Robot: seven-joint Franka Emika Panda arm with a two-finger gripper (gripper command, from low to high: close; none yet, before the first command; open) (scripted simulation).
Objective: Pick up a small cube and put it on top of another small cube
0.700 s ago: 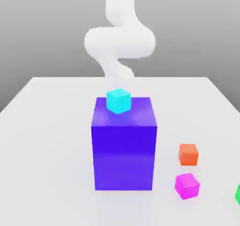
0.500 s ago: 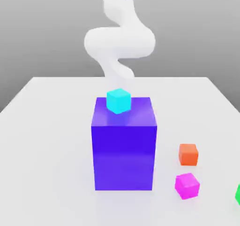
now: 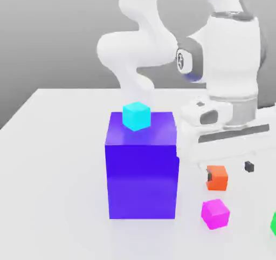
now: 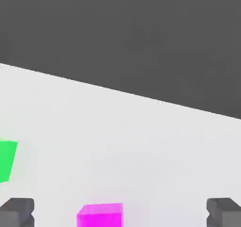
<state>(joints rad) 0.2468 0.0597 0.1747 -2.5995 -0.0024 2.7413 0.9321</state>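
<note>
Nearest the exterior view's camera, the small magenta-pink cube (image 3: 215,214) sits on the worktop (image 3: 59,199), turned a little and well clear of the big block. The green cube (image 3: 274,224) rests near it, towards the exterior view's right, cut by the picture's edge.

Next comes the claw (image 3: 229,171), fingers wide apart with nothing between them, hanging above the worktop. One fingertip overlaps the orange cube (image 3: 217,178) from this angle; whether they touch, I cannot tell. The orange cube sits just behind the magenta-pink one, apart from it.

The tall purple-blue block (image 3: 142,180) stands in the exterior view's middle, with the cyan cube (image 3: 137,116) on its top. Farther back rises the white arm (image 3: 137,48).

I judge the step in hand to be the approach, with the pick not made. The next move probably calls for centring the open claw over the magenta-pink cube, matching its turn, then going straight down before closing. The orange cube is close enough to be knocked by a stray finger, so alignment should come before descent
</note>
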